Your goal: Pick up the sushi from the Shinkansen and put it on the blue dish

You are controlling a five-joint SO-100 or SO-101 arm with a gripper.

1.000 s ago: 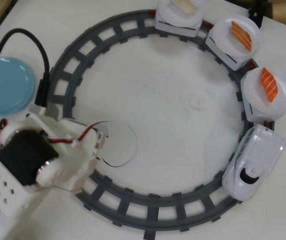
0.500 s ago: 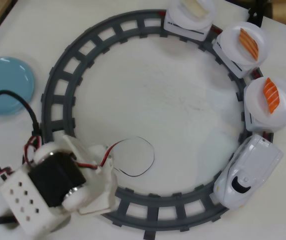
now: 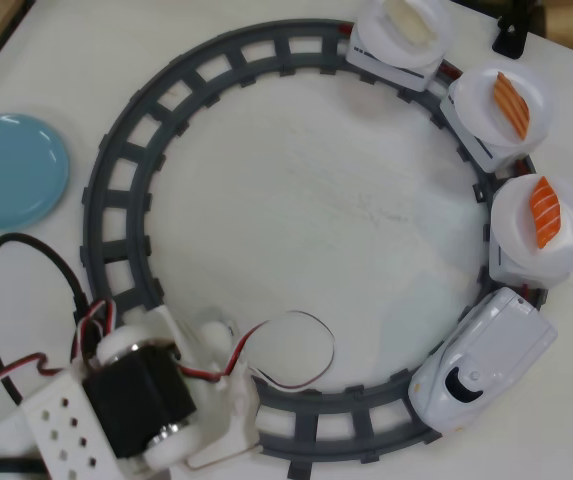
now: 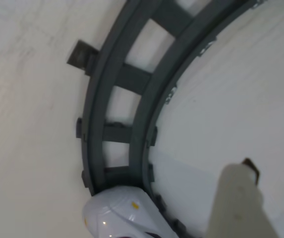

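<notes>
My arm has swung down the overhead view; the Shinkansen (image 3: 479, 372) advances (sushi (image 3: 545, 211) approaching me). My claw (image 4: 236, 198): spread indeterminable. Interception pending.

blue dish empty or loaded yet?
Empty. In the overhead view the blue dish shows only bare glaze; the sushi sits on its white plate behind the Shinkansen.
</notes>
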